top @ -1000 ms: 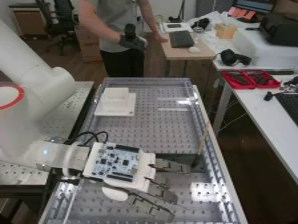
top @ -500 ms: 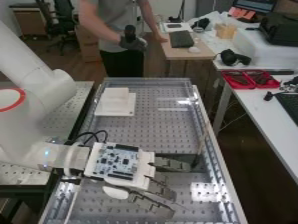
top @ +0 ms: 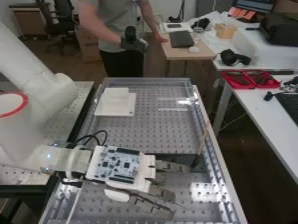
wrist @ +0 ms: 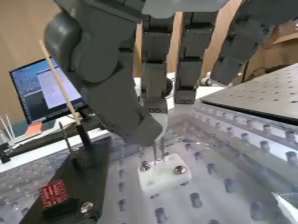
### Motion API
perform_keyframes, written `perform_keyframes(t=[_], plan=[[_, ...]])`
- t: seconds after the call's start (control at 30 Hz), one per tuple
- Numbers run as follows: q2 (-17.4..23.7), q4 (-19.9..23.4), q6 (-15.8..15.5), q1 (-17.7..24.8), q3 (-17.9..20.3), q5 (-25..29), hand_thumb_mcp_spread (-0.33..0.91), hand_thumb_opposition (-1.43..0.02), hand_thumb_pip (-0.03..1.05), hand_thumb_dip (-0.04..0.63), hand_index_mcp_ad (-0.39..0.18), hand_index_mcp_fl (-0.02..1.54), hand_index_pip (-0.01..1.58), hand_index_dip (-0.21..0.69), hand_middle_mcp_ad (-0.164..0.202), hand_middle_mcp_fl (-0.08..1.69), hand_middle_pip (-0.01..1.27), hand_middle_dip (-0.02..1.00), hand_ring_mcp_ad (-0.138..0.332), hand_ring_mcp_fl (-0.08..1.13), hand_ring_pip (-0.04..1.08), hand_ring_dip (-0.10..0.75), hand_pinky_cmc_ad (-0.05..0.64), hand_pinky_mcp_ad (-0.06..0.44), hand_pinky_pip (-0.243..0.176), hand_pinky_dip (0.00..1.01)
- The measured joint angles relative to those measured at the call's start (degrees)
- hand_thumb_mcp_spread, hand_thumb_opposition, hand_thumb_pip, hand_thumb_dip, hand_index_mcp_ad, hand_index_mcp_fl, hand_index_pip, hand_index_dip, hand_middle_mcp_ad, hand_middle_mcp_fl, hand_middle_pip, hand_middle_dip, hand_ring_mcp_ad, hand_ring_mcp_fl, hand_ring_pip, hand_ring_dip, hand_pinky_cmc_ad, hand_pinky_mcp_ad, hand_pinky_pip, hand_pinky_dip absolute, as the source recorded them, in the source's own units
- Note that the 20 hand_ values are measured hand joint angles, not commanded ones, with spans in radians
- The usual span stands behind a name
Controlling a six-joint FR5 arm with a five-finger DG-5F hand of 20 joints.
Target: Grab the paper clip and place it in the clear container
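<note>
The hand (top: 145,176) is low over the near part of the perforated bench, palm side hidden in the high view. In the wrist view, the hand (wrist: 114,102) is right above a small white block (wrist: 163,175) with two screws. A thin upright metal piece (wrist: 159,151), perhaps the paper clip, stands at that block, its top end overlapped by the hand. Whether it is gripped cannot be told. Clear walls (top: 148,81) edge the bench top; I cannot tell whether they are the clear container.
A white stepped plate (top: 114,104) lies farther back on the bench. A thin wooden stick (top: 202,142) rises beside the hand, near a dark plate (wrist: 83,175) with a red part (wrist: 53,194). Red trays (top: 249,79) sit on the side table; a person stands behind.
The hand has shifted slightly toward the bench's near end since half a second ago, and a little toward its right side. The white plate and the wooden stick stay in place.
</note>
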State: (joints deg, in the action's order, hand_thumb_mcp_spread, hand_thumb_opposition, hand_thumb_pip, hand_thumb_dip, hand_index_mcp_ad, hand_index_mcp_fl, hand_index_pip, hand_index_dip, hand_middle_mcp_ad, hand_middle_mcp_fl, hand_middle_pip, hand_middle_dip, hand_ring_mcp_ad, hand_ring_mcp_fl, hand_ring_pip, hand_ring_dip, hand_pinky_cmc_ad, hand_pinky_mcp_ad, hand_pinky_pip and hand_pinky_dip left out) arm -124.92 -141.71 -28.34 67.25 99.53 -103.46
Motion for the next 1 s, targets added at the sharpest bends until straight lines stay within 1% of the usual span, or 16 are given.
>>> perform_keyframes(t=[0.03, 0.1, 0.2, 0.27, 0.3, 0.37, 0.43, 0.57, 0.6, 0.73, 1.0], plan=[[-0.05, -0.03, -0.06, 0.0, -0.07, -0.09, 0.68, -0.96, 0.74, 0.328, -0.138, 0.24, 0.38, -0.136, -0.054, 0.56, 0.94, 0.77, 0.037, 0.41, 0.28, 0.48, 0.461, 0.248, 0.08, 0.2], [-0.04, -0.05, -0.19, 0.0, -0.14, -0.17, 0.64, -0.93, 0.74, 0.328, -0.138, 0.24, 0.38, -0.136, -0.054, 0.49, 0.88, 0.77, 0.04, 0.41, 0.28, 0.48, 0.461, 0.248, 0.084, 0.2], [0.1, 0.07, -0.11, -0.02, -0.11, -0.2, 0.62, -0.91, 0.74, 0.328, -0.154, 0.24, 0.37, -0.133, -0.052, 0.48, 0.85, 0.76, 0.04, 0.41, 0.28, 0.483, 0.459, 0.25, 0.084, 0.2], [0.27, 0.17, -0.2, -0.03, -0.06, -0.22, 0.62, -0.9, 0.74, 0.328, -0.155, 0.24, 0.38, -0.133, -0.051, 0.48, 0.83, 0.74, 0.037, 0.41, 0.28, 0.483, 0.459, 0.229, 0.084, 0.2], [0.31, 0.17, -0.22, -0.03, -0.05, -0.23, 0.62, -0.9, 0.74, 0.328, -0.155, 0.24, 0.38, -0.133, -0.051, 0.48, 0.83, 0.74, 0.037, 0.4, 0.28, 0.483, 0.459, 0.234, 0.084, 0.2], [0.48, 0.15, -0.33, -0.01, 0.03, -0.23, 0.62, -0.9, 0.74, 0.328, -0.155, 0.24, 0.37, -0.136, -0.051, 0.46, 0.82, 0.74, 0.037, 0.4, 0.28, 0.483, 0.459, 0.215, 0.08, 0.2], [0.6, 0.27, -0.33, 0.0, 0.19, -0.11, 0.62, -0.88, 0.75, 0.328, -0.152, 0.23, 0.37, -0.143, -0.051, 0.46, 0.82, 0.73, 0.038, 0.4, 0.28, 0.483, 0.463, 0.213, 0.08, 0.2], [0.9, 0.97, -0.17, 0.16, 0.85, 0.27, 0.61, -0.88, 0.75, 0.333, -0.152, 0.23, 0.37, -0.143, -0.051, 0.46, 0.82, 0.72, 0.037, 0.39, 0.28, 0.482, 0.463, 0.213, 0.08, 0.2], [0.97, 1.35, -0.14, 0.26, 1.17, 0.47, 0.61, -0.88, 0.75, 0.333, -0.152, 0.23, 0.37, -0.143, -0.044, 0.45, 0.82, 0.72, 0.037, 0.39, 0.28, 0.482, 0.463, 0.213, 0.08, 0.2], [0.96, 2.49, 0.03, 0.57, 1.97, 1.09, 0.61, -0.88, 0.75, 0.333, -0.162, 0.23, 0.37, -0.143, -0.047, 0.45, 0.82, 0.71, 0.037, 0.39, 0.28, 0.482, 0.463, 0.213, 0.08, 0.2], [0.25, 4.91, 0.4, 0.75, 3.1, 2.15, 0.61, -0.88, 0.75, 0.333, -0.162, 0.23, 0.37, -0.143, -0.047, 0.45, 0.82, 0.71, 0.037, 0.39, 0.28, 0.482, 0.459, 0.215, 0.08, 0.2]])
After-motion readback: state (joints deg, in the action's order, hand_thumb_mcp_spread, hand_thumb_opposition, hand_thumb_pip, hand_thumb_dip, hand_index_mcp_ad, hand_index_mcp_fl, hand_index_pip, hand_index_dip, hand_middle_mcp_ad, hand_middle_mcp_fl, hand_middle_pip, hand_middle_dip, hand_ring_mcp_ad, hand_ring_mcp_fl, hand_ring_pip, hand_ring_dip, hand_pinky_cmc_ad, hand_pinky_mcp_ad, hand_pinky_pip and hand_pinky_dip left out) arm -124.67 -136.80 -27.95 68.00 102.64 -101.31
